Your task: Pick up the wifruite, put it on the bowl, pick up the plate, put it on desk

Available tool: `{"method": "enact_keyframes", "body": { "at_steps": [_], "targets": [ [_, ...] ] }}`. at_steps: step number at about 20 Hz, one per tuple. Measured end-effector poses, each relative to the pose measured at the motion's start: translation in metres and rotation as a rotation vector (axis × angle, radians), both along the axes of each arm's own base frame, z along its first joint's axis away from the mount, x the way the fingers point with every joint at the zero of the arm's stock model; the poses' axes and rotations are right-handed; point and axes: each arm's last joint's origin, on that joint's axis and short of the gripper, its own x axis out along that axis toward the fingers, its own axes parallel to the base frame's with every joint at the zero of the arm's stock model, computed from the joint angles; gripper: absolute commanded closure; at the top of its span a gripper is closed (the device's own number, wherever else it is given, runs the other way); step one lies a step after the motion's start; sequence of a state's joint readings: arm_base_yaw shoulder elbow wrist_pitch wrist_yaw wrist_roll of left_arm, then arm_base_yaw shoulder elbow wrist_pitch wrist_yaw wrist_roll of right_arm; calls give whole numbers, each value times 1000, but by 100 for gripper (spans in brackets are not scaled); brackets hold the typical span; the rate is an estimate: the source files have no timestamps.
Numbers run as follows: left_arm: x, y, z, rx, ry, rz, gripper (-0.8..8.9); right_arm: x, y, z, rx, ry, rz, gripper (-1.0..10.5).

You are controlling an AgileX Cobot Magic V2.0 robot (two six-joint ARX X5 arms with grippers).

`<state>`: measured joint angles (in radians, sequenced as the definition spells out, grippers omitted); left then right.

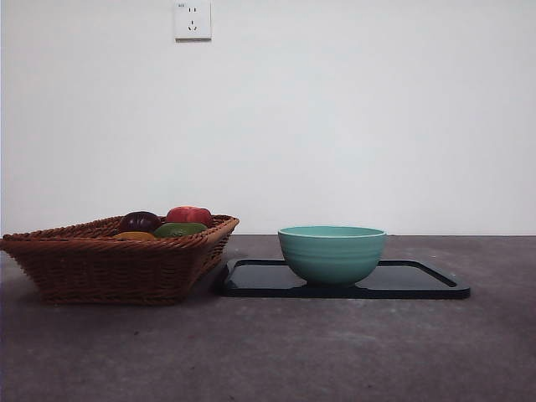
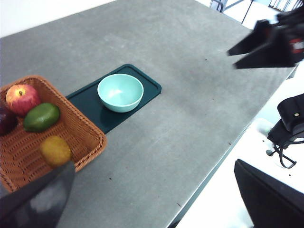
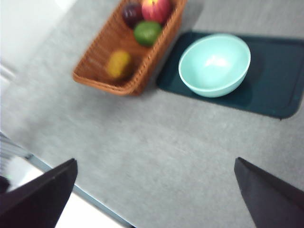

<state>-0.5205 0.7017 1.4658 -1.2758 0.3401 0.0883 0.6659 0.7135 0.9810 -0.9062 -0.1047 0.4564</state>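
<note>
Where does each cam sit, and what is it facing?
Front: low at table height, looking level across the desk at basket, bowl on tray, and wall; no robot in view.
Left wrist: high over the basket's end, looking down; own jaws at bottom, right gripper beyond.
Right wrist: high over the desk edge, looking down; own jaws wide apart.
Both wrist views share the wifruite.

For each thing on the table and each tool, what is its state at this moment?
Brownish fruit: lying in the basket, not yet picked.
Green fruit, red apple, dark purple fruit: in the basket too.
Bowl: upright, empty, standing on the dark tray.
Tray: flat on the desk, beside the basket.
Left tool: above the basket's end, holding nothing.
Right tool: open, empty, above bare desk.
</note>
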Motion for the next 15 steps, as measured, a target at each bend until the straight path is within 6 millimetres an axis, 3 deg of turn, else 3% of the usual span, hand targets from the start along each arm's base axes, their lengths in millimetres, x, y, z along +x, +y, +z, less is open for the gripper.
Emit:
{"method": "enact_keyframes", "body": {
  "at_steps": [4,9,15],
  "targets": [
    [-13,8,-1,-14,-24,-2,256,41,30,0,-73,119,-23,390],
    [-16,9,-2,-9,-16,-12,256,104,60,-4,-186,286,-88,390],
    [-17,9,-4,-2,-2,-12,256,185,70,-31,-265,432,-119,390]
  ]
}}
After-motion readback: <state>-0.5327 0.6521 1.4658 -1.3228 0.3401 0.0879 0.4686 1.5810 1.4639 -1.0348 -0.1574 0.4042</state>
